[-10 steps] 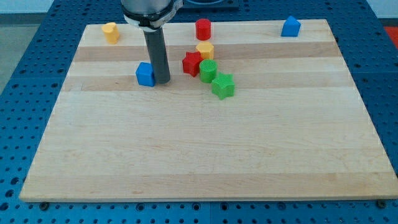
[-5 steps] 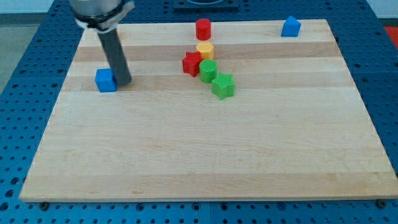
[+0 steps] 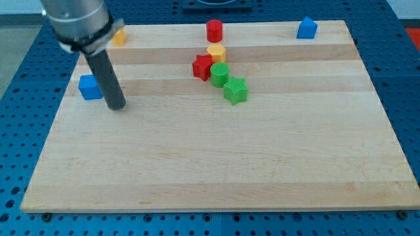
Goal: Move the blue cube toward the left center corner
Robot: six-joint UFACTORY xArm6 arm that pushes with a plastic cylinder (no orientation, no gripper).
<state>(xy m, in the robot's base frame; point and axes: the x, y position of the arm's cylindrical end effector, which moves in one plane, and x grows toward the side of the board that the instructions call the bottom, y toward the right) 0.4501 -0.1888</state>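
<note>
My tip (image 3: pixel 116 106) rests on the desk (image 3: pixel 210 164); the arm ends in a bare rod, with no gripper to open or close. The blue cube (image 3: pixel 89 87) sits just beside the tip, up and toward the view's left, near the desk's left edge.

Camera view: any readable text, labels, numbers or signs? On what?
None. No text, label, brand, number or sign shows on the wooden board, the blue cube, the other coloured blocks, the rod ending in my tip just right of that cube, or the blue perforated base.
</note>
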